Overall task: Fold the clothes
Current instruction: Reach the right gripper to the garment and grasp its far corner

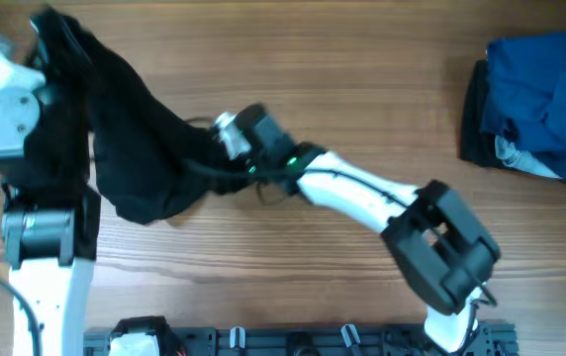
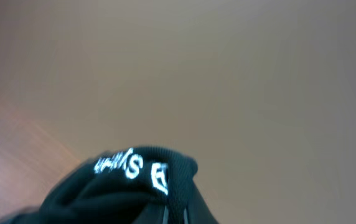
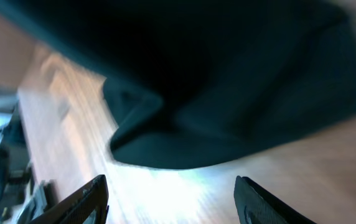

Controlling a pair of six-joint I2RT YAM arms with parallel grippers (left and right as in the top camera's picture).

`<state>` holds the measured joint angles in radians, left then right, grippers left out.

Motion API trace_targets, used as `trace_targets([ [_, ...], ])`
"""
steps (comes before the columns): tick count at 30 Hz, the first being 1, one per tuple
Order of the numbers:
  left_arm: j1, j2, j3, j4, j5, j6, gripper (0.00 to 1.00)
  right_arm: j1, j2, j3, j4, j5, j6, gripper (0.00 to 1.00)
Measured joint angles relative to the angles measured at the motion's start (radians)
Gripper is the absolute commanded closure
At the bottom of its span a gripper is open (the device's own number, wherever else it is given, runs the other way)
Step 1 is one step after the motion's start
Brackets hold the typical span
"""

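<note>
Base rail: one dark rail runs along the nearest table edge at 6 o'clock, cut off by the overhead frame.
Arms: two. The left arm rises at 8 o'clock; the right arm reaches from 5 o'clock toward the centre.
Right gripper: released. Its two fingers stand wide apart over bare wood with nothing between them, and the cloth's edge lies just beyond.
Left gripper: cloth covers it in the overhead view, but its own camera shows that it is clenched.
Black garment: one, the task's thing, lying from the centre out to 10 o'clock. It is held up by the left gripper, and its lower fold rests on the table.
Blue pile: one stack at 2 o'clock, well apart from both arms, with a darker layer at its left edge. It is cut off at the right, and I cannot count its pieces.
Hard to make out: the left wrist picture is blurred, and the right wrist one is smeared at its left side.
Only in the left wrist view: white lettering on the bunched black cloth, unreadable.
Only in the overhead view: the blue pile and both arms whole.
</note>
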<state>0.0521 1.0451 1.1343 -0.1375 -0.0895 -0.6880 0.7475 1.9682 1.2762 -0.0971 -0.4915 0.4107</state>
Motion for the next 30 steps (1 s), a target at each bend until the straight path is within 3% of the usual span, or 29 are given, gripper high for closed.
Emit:
trace_targets([
  [5, 0.000, -0.158, 0.009, -0.572, 0.190, 0.043, 0.96, -0.209, -0.106, 0.009, 0.019, 0.000, -0.068, 0.34],
  [8, 0.000, -0.215, 0.006, -0.842, 0.289, 0.052, 0.96, -0.244, -0.121, 0.022, 0.044, 0.009, -0.110, 0.34],
  [14, 0.000, -0.273, 0.005, -1.094, 0.419, 0.056, 0.96, -0.237, -0.121, 0.023, 0.100, 0.038, -0.167, 0.34],
  [18, 0.000, -0.292, 0.005, -1.131, 0.423, 0.058, 0.96, -0.233, -0.121, 0.023, 0.157, 0.048, -0.176, 0.34],
  [22, 0.000, -0.292, 0.005, -1.066, 0.381, 0.058, 0.96, -0.195, -0.101, 0.026, 0.175, 0.050, -0.178, 0.33],
  [27, 0.000, -0.292, 0.004, -0.926, 0.304, 0.059, 0.96, -0.103, 0.048, 0.036, 0.190, 0.069, -0.144, 0.19],
  [30, 0.000, -0.291, 0.004, -0.879, 0.241, 0.059, 0.96, -0.079, 0.115, 0.036, 0.172, 0.097, -0.093, 0.16],
])
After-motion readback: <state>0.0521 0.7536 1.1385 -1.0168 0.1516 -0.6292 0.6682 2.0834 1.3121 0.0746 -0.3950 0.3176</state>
